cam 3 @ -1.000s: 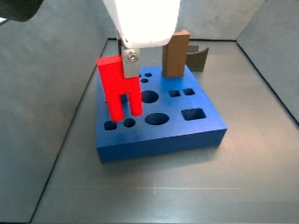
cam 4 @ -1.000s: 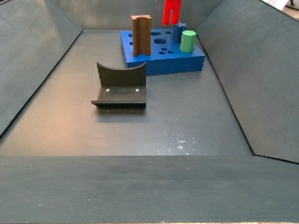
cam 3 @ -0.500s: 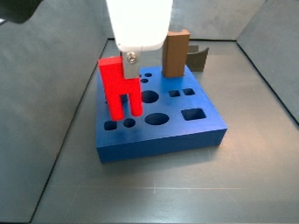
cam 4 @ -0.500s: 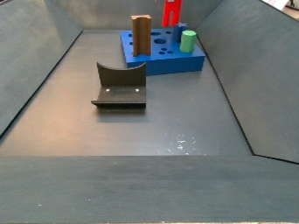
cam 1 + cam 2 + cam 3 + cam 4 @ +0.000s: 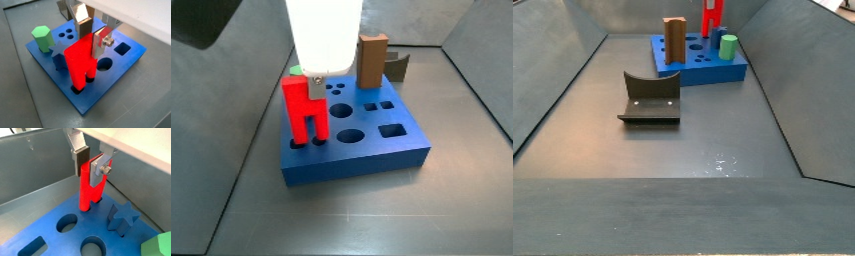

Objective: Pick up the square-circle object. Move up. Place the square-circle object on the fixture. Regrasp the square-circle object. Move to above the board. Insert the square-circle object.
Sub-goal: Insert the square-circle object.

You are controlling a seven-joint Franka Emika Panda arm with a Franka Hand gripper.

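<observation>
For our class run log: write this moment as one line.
phase: insertion | gripper: shut on square-circle object | object legs entering board holes | fixture: apart

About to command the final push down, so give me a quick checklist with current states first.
1. Gripper clamped on the square-circle object: ok.
2. Object upright over the board: ok.
3. Lower end entering a hole at the board's edge in a wrist view: ok.
4. Fully seated: not ok, most of it stands above the board.
5. Green peg and blue star peg apart from the object: ok.
6. Hole match: cannot tell.
</observation>
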